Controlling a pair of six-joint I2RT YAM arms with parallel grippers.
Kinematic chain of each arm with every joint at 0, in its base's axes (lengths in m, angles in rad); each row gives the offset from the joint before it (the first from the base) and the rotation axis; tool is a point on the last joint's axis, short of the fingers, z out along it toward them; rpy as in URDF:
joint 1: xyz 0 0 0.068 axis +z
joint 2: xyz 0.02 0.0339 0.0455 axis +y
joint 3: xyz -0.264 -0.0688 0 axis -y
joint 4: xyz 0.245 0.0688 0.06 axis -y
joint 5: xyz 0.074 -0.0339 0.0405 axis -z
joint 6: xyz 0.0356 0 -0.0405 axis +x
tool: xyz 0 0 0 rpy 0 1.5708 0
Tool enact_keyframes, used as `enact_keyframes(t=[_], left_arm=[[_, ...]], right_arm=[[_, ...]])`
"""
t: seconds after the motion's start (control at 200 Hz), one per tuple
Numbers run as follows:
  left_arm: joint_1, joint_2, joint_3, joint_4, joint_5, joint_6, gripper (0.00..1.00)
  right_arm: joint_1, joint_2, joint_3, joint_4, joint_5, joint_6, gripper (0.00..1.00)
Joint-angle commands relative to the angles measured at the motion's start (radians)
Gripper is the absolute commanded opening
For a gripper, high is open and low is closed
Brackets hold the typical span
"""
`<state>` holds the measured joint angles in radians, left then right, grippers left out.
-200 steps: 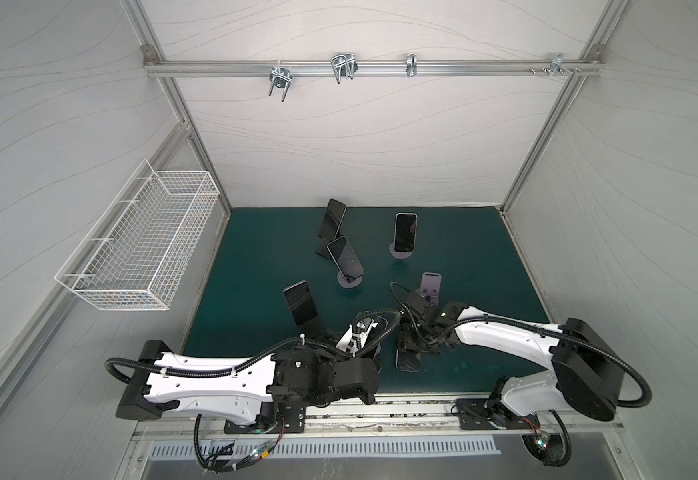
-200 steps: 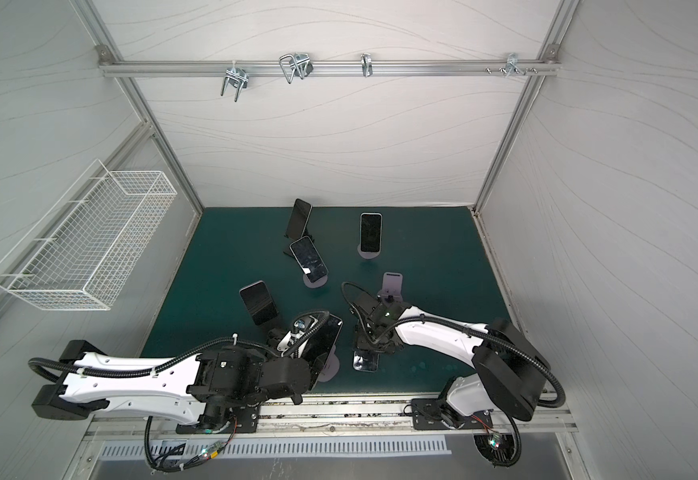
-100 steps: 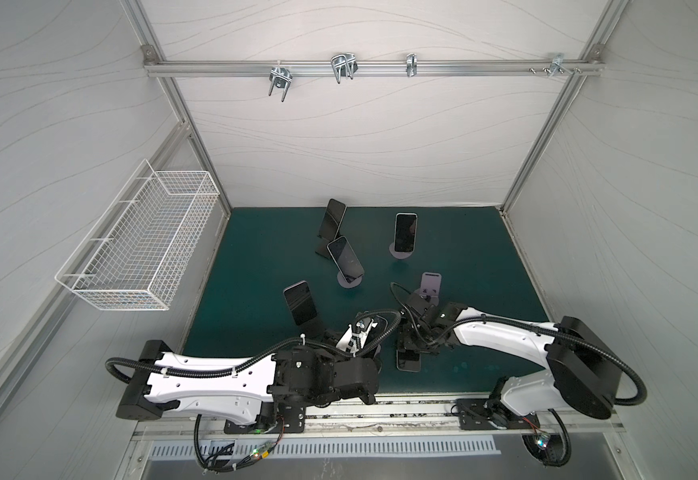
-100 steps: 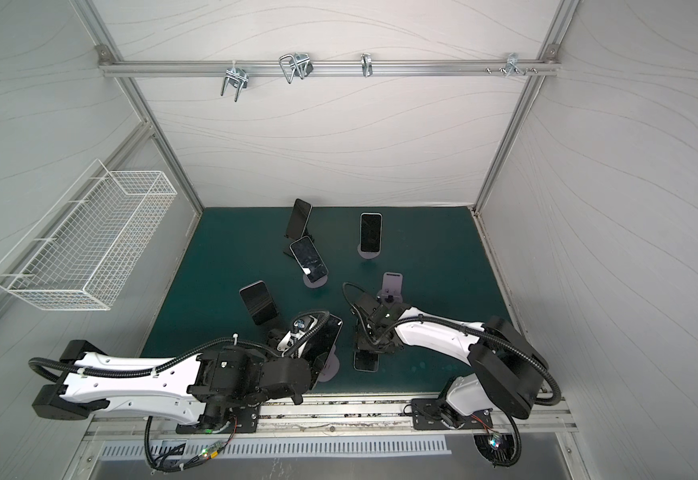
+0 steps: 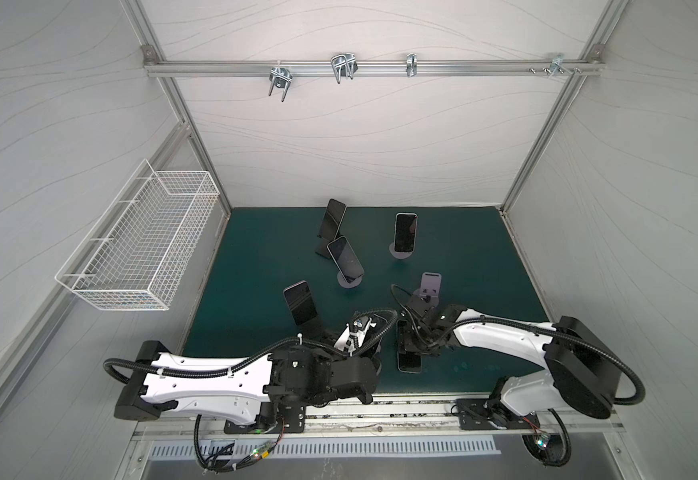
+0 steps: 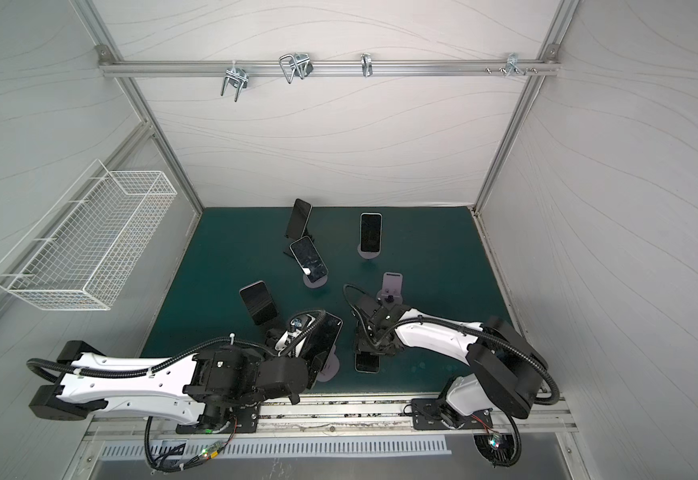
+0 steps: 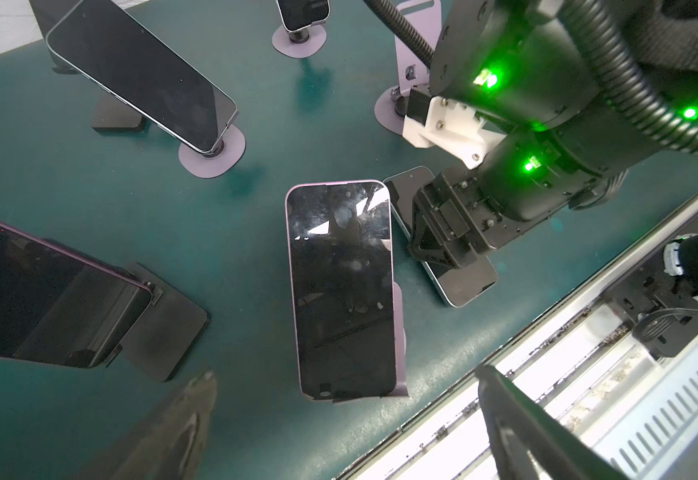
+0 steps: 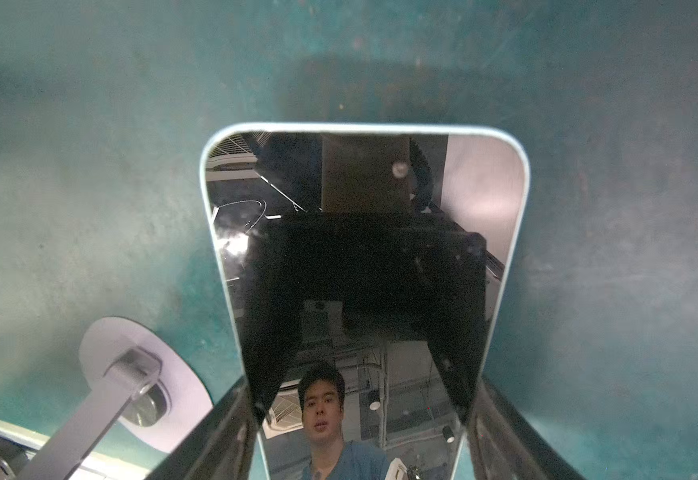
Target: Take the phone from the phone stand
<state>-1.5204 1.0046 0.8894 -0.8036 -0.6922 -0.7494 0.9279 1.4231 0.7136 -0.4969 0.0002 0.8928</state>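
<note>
One blue-edged phone [image 7: 459, 282] lies flat on the counter [image 7: 89, 187], clamped by the right pincer [image 8: 361, 399]; best release gently, rise straight. Spread wide, the left pincer [image 7: 347, 372] hovers over the purple phone [image 7: 341, 282] on its stand [image 7: 399, 332].

A dark-screened phone [image 7: 341, 286] leans in a lilac stand [image 7: 400, 340] on the green mat [image 7: 235, 249], between the left gripper's [image 7: 347, 372] wide-spread, blurred fingers [image 7: 181, 424], untouched. Just beside it, the right gripper [image 7: 442, 253] sits across a flat phone [image 7: 463, 282] lying on the mat. Other phones [image 7: 139, 79] rest on stands farther off.
</note>
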Motion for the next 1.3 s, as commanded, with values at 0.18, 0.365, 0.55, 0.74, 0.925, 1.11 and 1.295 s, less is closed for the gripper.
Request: enact_keyframes(t=[0.18,0.365,0.55,0.74,0.925,1.11,1.295], left_arm=[[-0.004,-0.032,0.003,-0.015,-0.022,-0.060,0.99],[-0.004,-0.046,0.006,-0.042,-0.020,-0.062,0.99],[-0.004,-0.083,0.013,-0.104,-0.047,-0.082,0.99],[-0.005,-0.141,-0.021,-0.094,-0.044,-0.096,0.99],[-0.004,-0.149,-0.047,-0.064,-0.005,-0.098,0.99],[-0.004,-0.144,-0.051,-0.044,-0.003,-0.094,0.99],[-0.004,-0.147,-0.051,-0.039,-0.010,-0.080,0.99]], right_arm=[[-0.004,0.109,-0.027,0.038,-0.009,0.003,0.57],[-0.003,0.141,-0.022,0.045,-0.024,0.006,0.67],[-0.001,0.155,-0.006,0.027,-0.005,0.000,0.72],[-0.001,0.164,-0.007,0.032,0.000,0.003,0.80],[-0.001,0.180,-0.006,0.044,-0.021,0.006,0.84],[-0.001,0.167,-0.004,0.042,-0.026,0.007,0.86],[-0.003,0.088,0.001,0.014,0.011,0.008,0.91]])
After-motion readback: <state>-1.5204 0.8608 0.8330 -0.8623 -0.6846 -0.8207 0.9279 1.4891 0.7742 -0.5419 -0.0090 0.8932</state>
